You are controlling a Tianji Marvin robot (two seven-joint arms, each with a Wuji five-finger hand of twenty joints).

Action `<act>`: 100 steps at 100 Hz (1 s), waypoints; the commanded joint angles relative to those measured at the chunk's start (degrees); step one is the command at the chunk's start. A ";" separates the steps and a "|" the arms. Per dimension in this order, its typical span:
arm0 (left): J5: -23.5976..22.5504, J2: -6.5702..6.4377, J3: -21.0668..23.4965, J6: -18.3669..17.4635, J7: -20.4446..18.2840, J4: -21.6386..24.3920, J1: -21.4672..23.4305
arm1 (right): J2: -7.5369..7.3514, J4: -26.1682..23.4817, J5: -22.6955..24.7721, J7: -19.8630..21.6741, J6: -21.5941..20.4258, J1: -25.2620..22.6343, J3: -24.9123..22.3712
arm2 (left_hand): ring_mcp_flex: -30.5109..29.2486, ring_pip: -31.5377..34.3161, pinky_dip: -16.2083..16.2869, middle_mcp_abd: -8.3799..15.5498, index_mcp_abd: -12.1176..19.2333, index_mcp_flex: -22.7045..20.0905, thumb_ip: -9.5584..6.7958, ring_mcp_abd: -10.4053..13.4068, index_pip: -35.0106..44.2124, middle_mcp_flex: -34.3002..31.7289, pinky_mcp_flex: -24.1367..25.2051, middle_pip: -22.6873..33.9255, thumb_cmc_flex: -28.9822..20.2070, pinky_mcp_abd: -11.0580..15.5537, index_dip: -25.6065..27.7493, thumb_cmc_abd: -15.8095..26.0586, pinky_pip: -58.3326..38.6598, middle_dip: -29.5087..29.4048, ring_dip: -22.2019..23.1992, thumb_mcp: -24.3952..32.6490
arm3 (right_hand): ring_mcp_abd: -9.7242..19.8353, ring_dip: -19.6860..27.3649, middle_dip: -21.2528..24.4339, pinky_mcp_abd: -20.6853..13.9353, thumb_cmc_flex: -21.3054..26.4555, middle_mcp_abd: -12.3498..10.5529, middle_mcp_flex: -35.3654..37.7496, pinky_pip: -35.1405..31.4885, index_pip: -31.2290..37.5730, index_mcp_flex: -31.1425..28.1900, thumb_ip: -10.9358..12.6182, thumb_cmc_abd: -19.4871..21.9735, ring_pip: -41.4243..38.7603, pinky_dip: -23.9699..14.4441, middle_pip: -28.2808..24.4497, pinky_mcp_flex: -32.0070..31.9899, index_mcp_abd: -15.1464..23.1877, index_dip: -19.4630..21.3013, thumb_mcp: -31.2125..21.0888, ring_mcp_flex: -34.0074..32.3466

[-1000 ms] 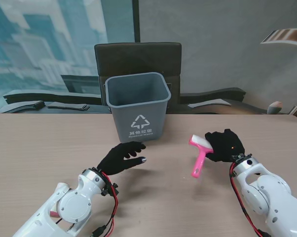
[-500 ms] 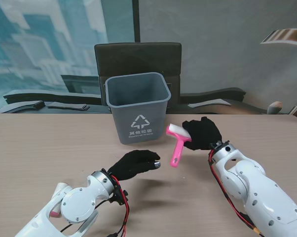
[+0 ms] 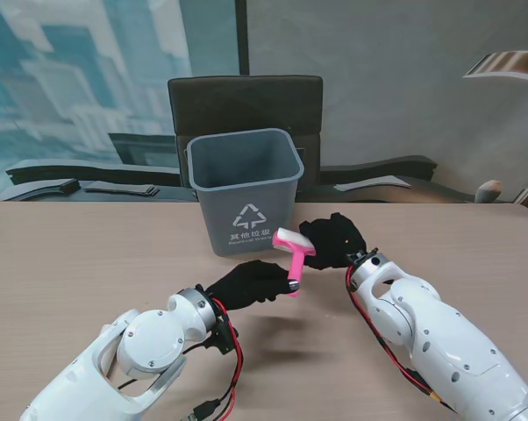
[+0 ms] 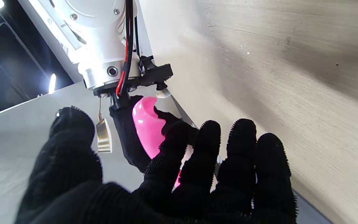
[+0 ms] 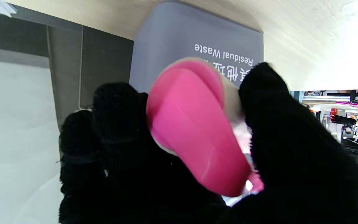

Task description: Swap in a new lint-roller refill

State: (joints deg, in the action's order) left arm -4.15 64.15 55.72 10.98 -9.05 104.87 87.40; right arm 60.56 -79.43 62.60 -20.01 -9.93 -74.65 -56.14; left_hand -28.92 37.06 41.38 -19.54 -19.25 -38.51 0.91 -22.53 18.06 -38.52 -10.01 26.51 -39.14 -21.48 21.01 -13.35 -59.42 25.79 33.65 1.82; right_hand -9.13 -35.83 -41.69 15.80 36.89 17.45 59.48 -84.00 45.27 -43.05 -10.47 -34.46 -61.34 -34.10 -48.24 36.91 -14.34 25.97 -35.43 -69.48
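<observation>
Left hand [image 3: 246,282], black-gloved, hangs above the bench [image 3: 80,263] nearest to me, just left of centre, its fingers [image 4: 204,155] reaching toward the lower end of the pink handle. In the left wrist view those fingers are loosely curled and apart, the thumb held off to one side, and the handle's tip shows between them; whether they touch it or merely hover beside it I cannot tell, so the hand's state stays uncertain.

Slightly farther from me, the right hand [image 3: 334,242] is wrapped around the head of the lint roller [image 3: 292,255] — the right wrist view shows the pink body [image 5: 194,130] clamped between the thumb and the other gloved fingers, with a pale band of the refill roll at its edge. The roller is lifted off the bench and tilted, its white-and-pink head up toward the right hand and its handle slanting down toward the left hand, so it spans the gap between the two.

Behind the hands stands a grey waste bin [image 3: 245,189] upright on the bench, marked with a recycling triangle and the words "Residual Waste". Farther still — past the bench's far edge — a dark chair back [image 3: 245,103] rises behind the bin.
</observation>
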 commanded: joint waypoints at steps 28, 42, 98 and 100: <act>-3.67 0.12 -2.22 5.45 -2.43 -0.21 -3.14 | 1.17 -0.63 -0.22 -0.11 0.16 0.30 1.66 | -5.14 5.76 0.70 -2.01 0.05 -4.40 -1.71 -3.19 3.63 -5.93 -3.75 3.64 1.25 -2.44 3.24 0.65 -7.57 0.07 1.73 -1.70 | 6.34 0.11 -1.94 -0.54 14.35 -0.97 2.81 -1.74 9.09 -4.80 1.99 11.12 -1.31 0.16 -6.92 -0.76 9.09 1.19 -7.38 0.07; -4.53 -0.15 -2.36 7.92 -3.81 -0.65 -4.69 | 1.26 -0.50 -0.49 -0.39 -0.54 0.62 2.53 | -5.79 6.46 0.57 -2.42 -0.12 -4.82 -1.94 -3.80 4.37 -6.71 -4.14 4.01 0.97 -2.87 3.56 1.25 -8.66 0.20 1.74 -1.50 | 6.35 0.16 -1.87 -0.54 14.32 -1.06 2.74 -1.77 9.07 -4.84 2.03 11.13 -1.29 0.20 -6.82 -0.79 9.42 1.18 -7.29 0.21; -5.14 0.51 -0.36 9.66 -1.07 -0.92 -3.47 | 1.42 -3.25 -0.25 -3.33 -2.92 -2.99 0.80 | -9.46 9.35 -0.91 -0.22 2.77 -4.07 -7.43 -0.60 11.91 -9.50 -6.27 6.99 -12.87 -1.44 3.60 -11.78 -11.73 0.22 0.79 34.31 | 6.39 0.72 -1.22 -0.89 14.39 -1.74 2.24 -1.52 8.81 -4.48 2.15 11.45 -0.17 0.48 -6.11 -1.14 10.54 1.20 -6.89 1.05; -5.20 0.61 -0.31 9.67 -0.62 -0.80 -3.21 | 1.42 -3.43 -0.21 -3.40 -2.85 -3.17 0.65 | -10.18 9.97 -0.97 -0.07 2.92 -4.07 -7.19 -0.54 13.23 -10.31 -6.85 7.23 -13.33 -1.47 3.17 -12.66 -12.46 1.02 0.74 35.58 | 6.39 0.73 -1.20 -0.91 14.37 -1.75 2.22 -1.51 8.80 -4.47 2.15 11.47 -0.15 0.49 -6.11 -1.17 10.55 1.20 -6.85 1.05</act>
State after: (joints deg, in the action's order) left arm -9.07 64.19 55.17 20.15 -9.62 103.46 83.07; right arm 61.67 -81.60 62.06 -23.68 -12.42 -76.87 -55.44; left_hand -36.05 43.68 40.61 -20.84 -20.34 -42.54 -5.93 -23.35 27.06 -45.91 -15.51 31.78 -45.72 -24.11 24.38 -24.25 -68.16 25.79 34.31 27.39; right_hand -9.47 -35.31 -42.30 15.78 37.49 16.91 59.50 -84.06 45.38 -43.05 -10.47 -32.92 -61.52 -34.03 -50.30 36.32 -16.34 25.93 -34.97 -69.44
